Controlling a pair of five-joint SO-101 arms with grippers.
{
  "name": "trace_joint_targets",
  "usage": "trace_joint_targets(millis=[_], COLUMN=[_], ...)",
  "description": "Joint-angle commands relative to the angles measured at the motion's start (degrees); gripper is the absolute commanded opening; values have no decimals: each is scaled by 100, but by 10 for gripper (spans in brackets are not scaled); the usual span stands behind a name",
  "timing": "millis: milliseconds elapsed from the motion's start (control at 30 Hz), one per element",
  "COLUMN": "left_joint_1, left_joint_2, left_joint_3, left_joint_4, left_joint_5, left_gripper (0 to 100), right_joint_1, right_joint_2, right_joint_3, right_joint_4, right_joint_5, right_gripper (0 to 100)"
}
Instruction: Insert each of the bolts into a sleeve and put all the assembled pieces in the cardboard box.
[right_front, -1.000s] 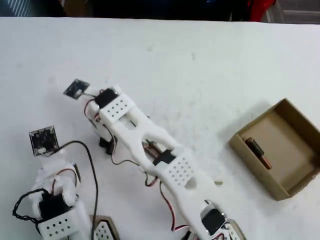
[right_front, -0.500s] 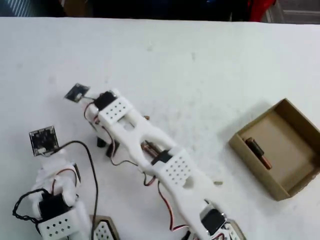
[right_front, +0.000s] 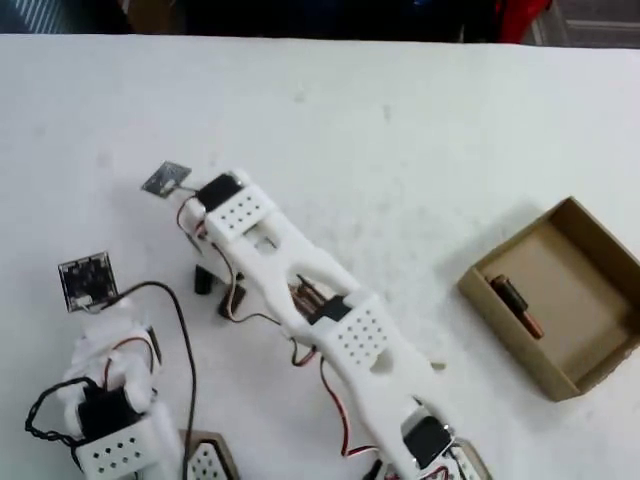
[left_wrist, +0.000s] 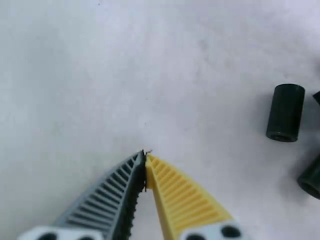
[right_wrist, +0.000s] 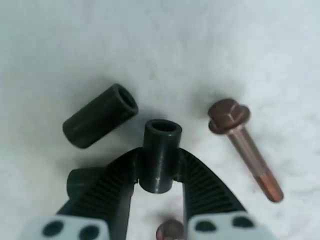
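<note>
In the right wrist view my right gripper is shut on a black sleeve, which stands between its fingers with the open end up. A second sleeve lies on the table just beyond it, and a third is partly hidden by a finger. A copper bolt lies beside them, and another bolt head peeks out under the gripper. My left gripper is shut on nothing over bare table, with two sleeves off to one side. The cardboard box holds one assembled piece.
In the high view the right arm stretches from the near edge to the table's left middle, covering most of the loose parts. The left arm sits folded at the near left corner. The box stands at the right edge.
The right arm's wrist has shifted slightly to the right over the parts. The left arm has not moved.
</note>
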Motion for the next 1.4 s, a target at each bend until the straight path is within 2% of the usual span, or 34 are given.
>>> trace_joint_targets(millis=[0,400,567,733,1067,1367], left_joint_1=[-31,-31,-22,338,382,532], left_joint_2=[-66,-66,-66,-66,-66,-66], left_joint_3=[-193,-193,-114,-9,-9,-9], left_joint_4=[26,26,18,-79,-79,-97], left_joint_5=[-44,-44,-44,-44,-44,-44], left_gripper=[23,23,23,23,23,23], right_joint_1=[207,655,1200,1886,2413,2844], right_joint_2=[-919,-2668,-3459,-4084,-5851,-7459], right_joint_3=[-176,-176,-114,-44,1521,2804], right_joint_4=[277,1103,1182,1200,1174,1165], right_joint_5=[35,44,62,88,466,501], right_gripper=[17,17,17,17,17,18])
